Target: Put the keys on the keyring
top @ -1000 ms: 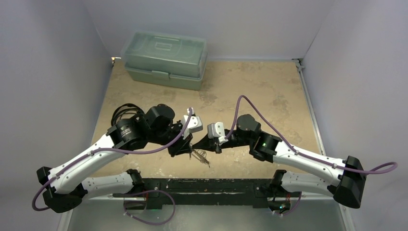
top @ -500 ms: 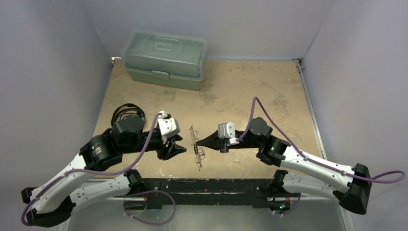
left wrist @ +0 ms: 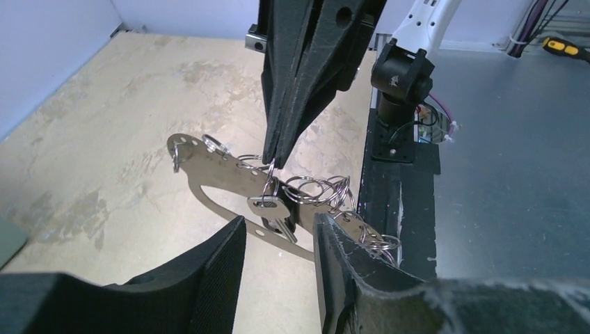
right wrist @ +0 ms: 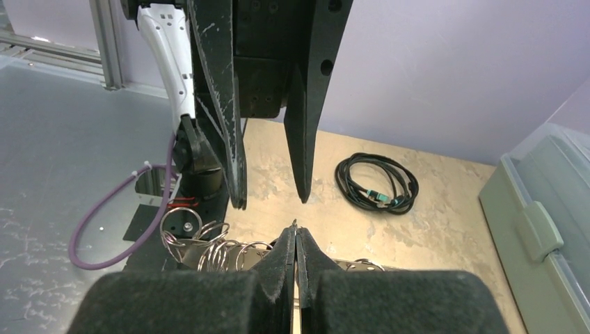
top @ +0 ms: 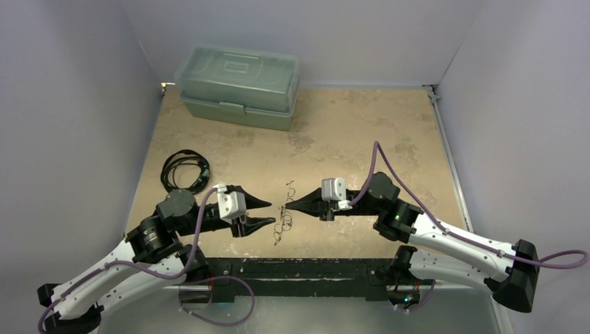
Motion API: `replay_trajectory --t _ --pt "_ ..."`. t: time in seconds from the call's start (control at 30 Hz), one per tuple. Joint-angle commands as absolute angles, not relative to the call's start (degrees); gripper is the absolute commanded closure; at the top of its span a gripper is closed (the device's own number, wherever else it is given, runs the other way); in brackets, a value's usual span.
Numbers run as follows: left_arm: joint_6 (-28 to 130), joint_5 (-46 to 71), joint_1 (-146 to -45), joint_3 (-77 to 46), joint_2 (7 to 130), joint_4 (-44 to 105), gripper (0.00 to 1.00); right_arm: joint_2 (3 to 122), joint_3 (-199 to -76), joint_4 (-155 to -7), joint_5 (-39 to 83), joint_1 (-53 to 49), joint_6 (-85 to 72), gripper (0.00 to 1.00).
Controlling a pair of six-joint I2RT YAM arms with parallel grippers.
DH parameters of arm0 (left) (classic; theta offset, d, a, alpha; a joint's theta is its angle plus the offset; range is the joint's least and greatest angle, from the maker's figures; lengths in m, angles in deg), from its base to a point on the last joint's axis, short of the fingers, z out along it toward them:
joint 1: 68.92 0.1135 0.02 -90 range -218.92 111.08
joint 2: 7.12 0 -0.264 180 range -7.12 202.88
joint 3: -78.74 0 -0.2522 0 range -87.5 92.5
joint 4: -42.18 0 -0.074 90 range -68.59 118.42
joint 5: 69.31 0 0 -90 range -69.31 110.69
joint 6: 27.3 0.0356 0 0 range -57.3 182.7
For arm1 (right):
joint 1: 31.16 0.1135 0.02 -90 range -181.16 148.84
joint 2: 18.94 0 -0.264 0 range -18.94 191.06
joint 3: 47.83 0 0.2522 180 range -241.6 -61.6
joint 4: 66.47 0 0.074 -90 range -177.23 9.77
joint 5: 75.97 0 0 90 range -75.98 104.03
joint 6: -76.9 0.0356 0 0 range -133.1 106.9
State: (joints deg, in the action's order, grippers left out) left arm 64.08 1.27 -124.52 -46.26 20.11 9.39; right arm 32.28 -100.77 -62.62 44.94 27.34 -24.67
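Keyring (left wrist: 212, 179), thin silvery oval strung with rings (left wrist: 316, 189), was pinched in right gripper (top: 286, 206), just before left gripper (top: 271, 212) and its parted jaws.

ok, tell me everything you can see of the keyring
The keyring is a thin, flat, pale silver metal loop with small holes along its edge. Wire rings hang clustered along it, one carrying a small silvery key. The right gripper is shut on it mid-length. The open left gripper sits beside it, apparently apart.

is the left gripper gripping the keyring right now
No, in the top view the left gripper has its jaws open and stops short of the thin pale silver metal keyring.
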Motion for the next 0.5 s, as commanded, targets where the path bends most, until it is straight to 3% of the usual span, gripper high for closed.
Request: replay_trajectory --t 0.0,0.47 --pt "68.9 -3.6 -124.7 -48.9 20.4 18.5 0.60 30.8 -100.7 -59.6 44.5 27.5 -24.3 1.00" --pt "72.4 -6.3 -124.6 -53.3 18.4 23.5 0.64 29.6 -100.7 -60.2 47.6 27.5 -24.5 1.00"
